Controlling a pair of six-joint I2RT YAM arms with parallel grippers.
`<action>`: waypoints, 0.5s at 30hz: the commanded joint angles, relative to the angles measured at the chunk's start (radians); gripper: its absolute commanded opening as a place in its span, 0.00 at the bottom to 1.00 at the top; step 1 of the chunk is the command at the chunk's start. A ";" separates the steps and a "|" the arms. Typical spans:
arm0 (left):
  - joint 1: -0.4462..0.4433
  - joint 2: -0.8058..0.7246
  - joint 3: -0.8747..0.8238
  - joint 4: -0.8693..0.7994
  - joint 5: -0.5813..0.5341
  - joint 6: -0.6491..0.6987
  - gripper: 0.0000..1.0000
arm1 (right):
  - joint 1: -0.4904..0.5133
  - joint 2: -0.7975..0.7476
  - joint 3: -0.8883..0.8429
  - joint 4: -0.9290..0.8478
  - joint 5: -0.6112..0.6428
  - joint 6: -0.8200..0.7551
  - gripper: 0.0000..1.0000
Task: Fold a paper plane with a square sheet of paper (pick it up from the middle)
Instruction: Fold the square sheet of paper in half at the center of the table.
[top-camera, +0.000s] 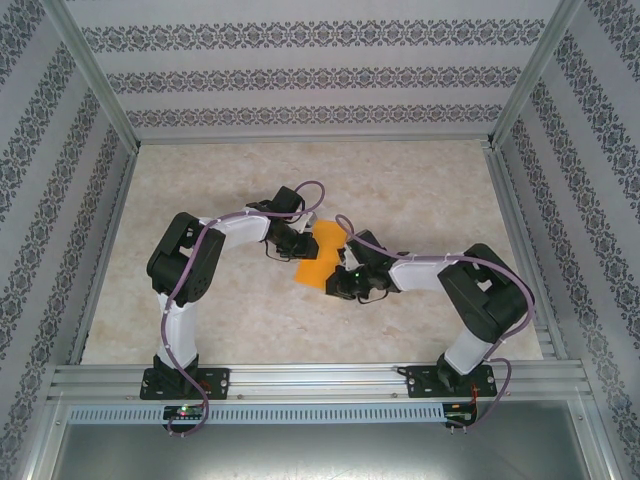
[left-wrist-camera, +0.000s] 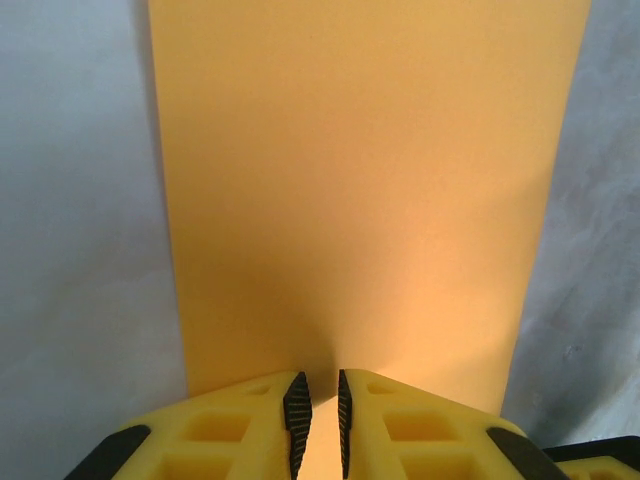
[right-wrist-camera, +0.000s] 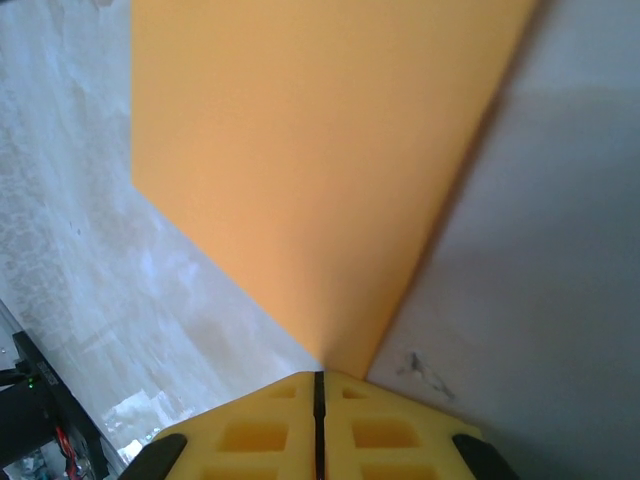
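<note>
The orange-yellow sheet of paper (top-camera: 318, 258) lies at the middle of the table between both grippers. My left gripper (top-camera: 297, 245) sits at its near left edge. In the left wrist view the paper (left-wrist-camera: 370, 180) stretches away as a straight-sided band. The left gripper (left-wrist-camera: 320, 385) stands over its near edge with a narrow gap between the pads, and paper shows through the gap. My right gripper (top-camera: 343, 282) is at the paper's lower right. In the right wrist view that gripper (right-wrist-camera: 319, 378) is shut on a pointed corner of the paper (right-wrist-camera: 320, 170). No paper plane is in view.
The marbled tabletop (top-camera: 420, 190) is fenced by aluminium rails (top-camera: 310, 375) and patterned walls. Both arms bend inward toward the centre, elbows out to the sides. A small dark mark (right-wrist-camera: 420, 368) sits on the table beside the right fingers.
</note>
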 joint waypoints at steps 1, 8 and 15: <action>-0.006 0.113 -0.059 -0.145 -0.133 0.038 0.23 | -0.018 -0.049 -0.035 -0.083 0.000 0.044 0.09; -0.006 0.101 -0.060 -0.142 -0.130 0.034 0.23 | -0.045 0.002 0.070 0.078 -0.044 0.108 0.09; -0.006 0.099 -0.064 -0.136 -0.128 0.031 0.23 | -0.070 0.102 0.129 -0.024 -0.021 0.028 0.09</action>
